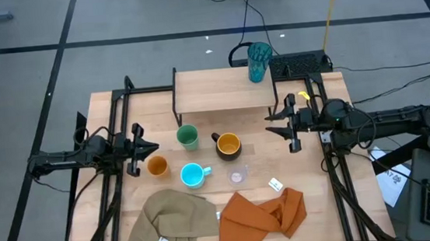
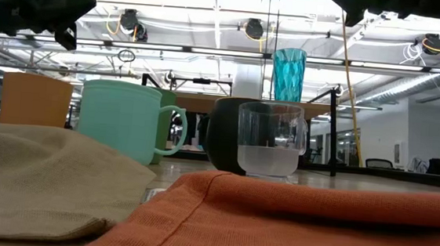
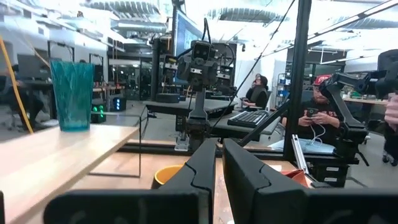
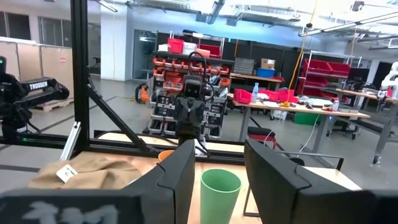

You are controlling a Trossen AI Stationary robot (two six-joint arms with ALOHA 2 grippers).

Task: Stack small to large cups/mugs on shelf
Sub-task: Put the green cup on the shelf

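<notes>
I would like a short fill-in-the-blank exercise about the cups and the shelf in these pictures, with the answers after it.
1. The only cup standing on the shelf is the ___ tumbler.
2. The black mug is ___ inside.
3. The clear cup stands nearest the ___ cloth.
4. The green cup stands on the ___, not the shelf.

Answers: teal; yellow-orange; orange; table

The right gripper point(image 4: 219, 171) fills the lower middle of the frame, its two dark fingers point(image 4: 180, 171) parted with a green cup point(image 4: 220, 190) showing upright in the gap. A tan cloth point(image 4: 87, 173) with a white tag lies at lower left. The other arm point(image 4: 189, 106) faces in from the centre, with red bins on shelves behind it.
</notes>
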